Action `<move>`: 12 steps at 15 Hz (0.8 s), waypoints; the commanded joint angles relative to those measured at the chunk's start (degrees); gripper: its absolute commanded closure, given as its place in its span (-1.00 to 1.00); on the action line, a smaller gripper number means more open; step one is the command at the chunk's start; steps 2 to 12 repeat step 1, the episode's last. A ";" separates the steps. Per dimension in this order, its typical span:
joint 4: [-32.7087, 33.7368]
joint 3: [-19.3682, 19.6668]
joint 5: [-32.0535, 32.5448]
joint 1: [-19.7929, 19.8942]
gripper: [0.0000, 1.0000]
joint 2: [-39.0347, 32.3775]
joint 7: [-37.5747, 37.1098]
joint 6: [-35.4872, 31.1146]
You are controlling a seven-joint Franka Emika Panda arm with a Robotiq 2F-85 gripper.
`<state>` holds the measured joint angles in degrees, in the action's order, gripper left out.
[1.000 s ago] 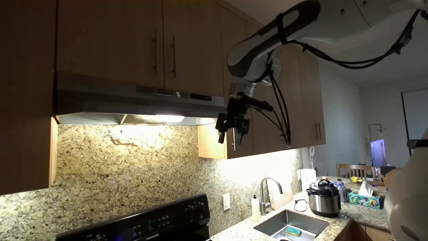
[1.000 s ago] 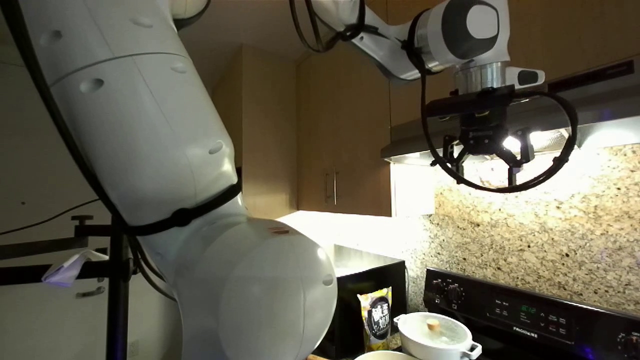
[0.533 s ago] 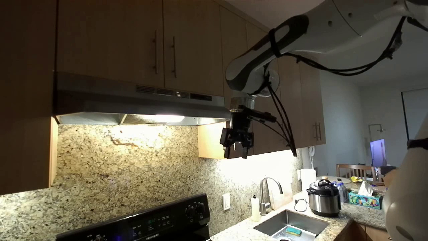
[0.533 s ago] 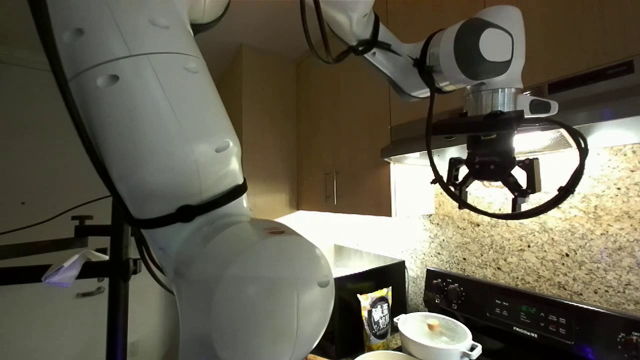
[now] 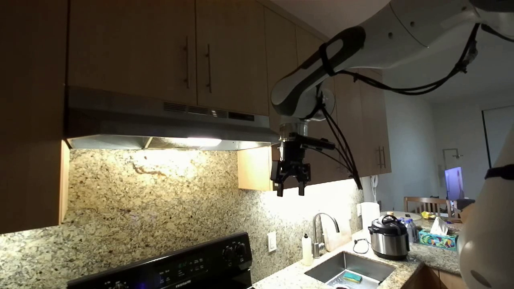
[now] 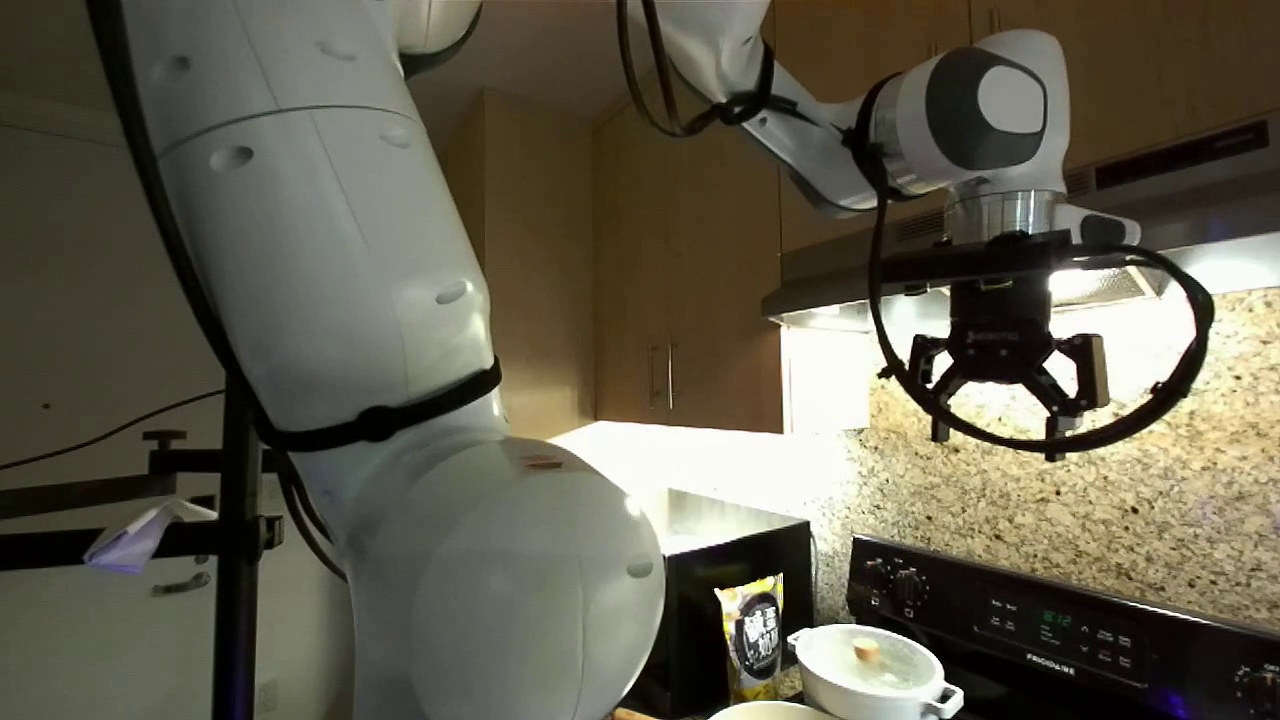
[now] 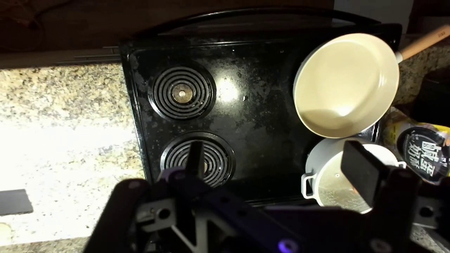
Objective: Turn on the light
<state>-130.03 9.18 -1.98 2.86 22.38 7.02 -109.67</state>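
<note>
Under the hood (image 5: 172,122), to the left of the gripper (image 5: 290,192) in an exterior view, the light (image 5: 204,142) is lit and washes the backsplash (image 5: 152,196). Farther right, a second glow (image 5: 297,204) shows below the cabinets (image 5: 365,132); source hidden. Gripper jaws spread, nothing between them, pointing down over the stove (image 7: 263,116), with the pan (image 7: 346,84) at right in the wrist view; no contact with hood or wall switch (image 5: 272,241) visible. Judgement: goal state appears met, provided the hood light is the one meant; task line does not say. Switch setting too small to read. Remaining, probably: only taking the arm (image 5: 385,48) clear.
</note>
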 commanded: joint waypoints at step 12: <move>0.15 -0.67 -0.28 0.77 -1.00 -0.09 0.25 0.18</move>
